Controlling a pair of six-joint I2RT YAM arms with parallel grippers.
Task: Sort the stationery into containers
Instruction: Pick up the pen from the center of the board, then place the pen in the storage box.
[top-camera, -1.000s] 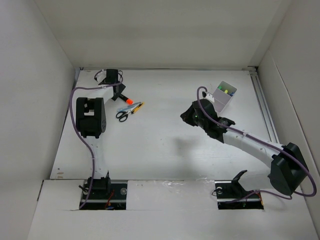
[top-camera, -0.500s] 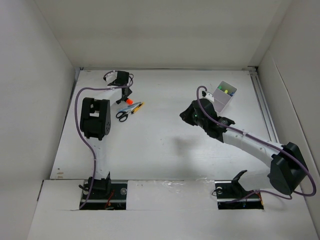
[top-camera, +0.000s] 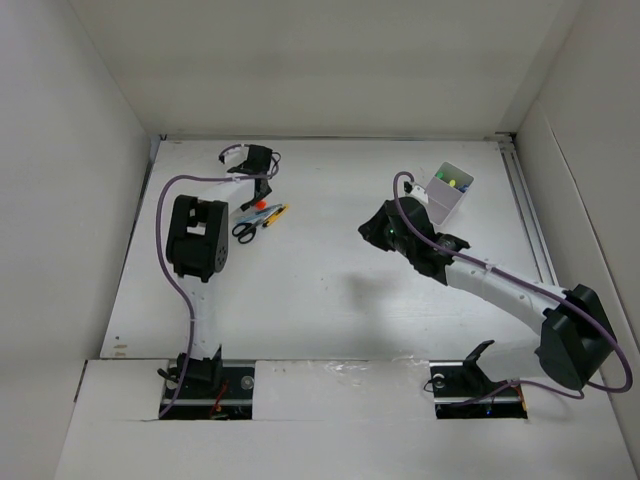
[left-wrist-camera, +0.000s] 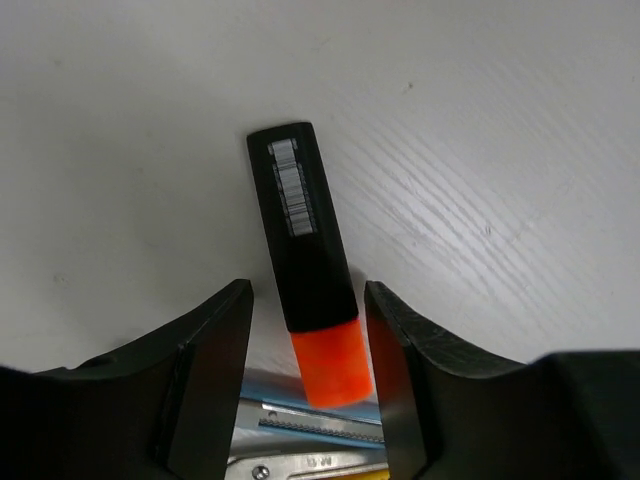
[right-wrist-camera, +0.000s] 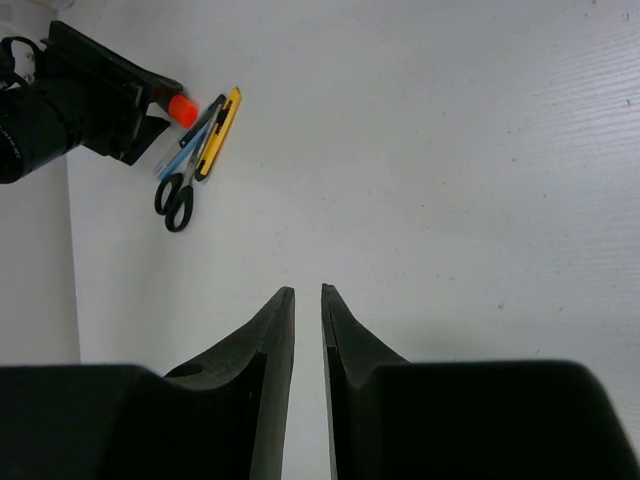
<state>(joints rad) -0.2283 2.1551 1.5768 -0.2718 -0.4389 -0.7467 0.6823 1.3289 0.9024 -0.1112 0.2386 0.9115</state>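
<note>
The orange-and-black marker (left-wrist-camera: 305, 250) lies flat on the white table between the fingers (left-wrist-camera: 215, 360) of my left gripper (left-wrist-camera: 308, 300), which is open with a gap on each side of it. In the top view that left gripper (top-camera: 262, 190) hangs over the marker's orange end (top-camera: 259, 203), beside the bluish utility knife, the yellow utility knife and the black-handled scissors (top-camera: 243, 231). The white container (top-camera: 447, 190) at the back right holds green- and yellow-tipped items. My right gripper (right-wrist-camera: 308, 292) is open by a narrow slit, holds nothing, and hovers left of the container.
The right wrist view shows the scissors (right-wrist-camera: 177, 200), yellow utility knife and left gripper (right-wrist-camera: 90, 95) far off at the upper left. White walls enclose the table (top-camera: 330, 290). A rail (top-camera: 530, 220) runs along the right edge.
My left gripper has moved right from the back-left corner to stand over the orange marker. The right gripper's jaws have parted slightly; the right arm has barely moved.
</note>
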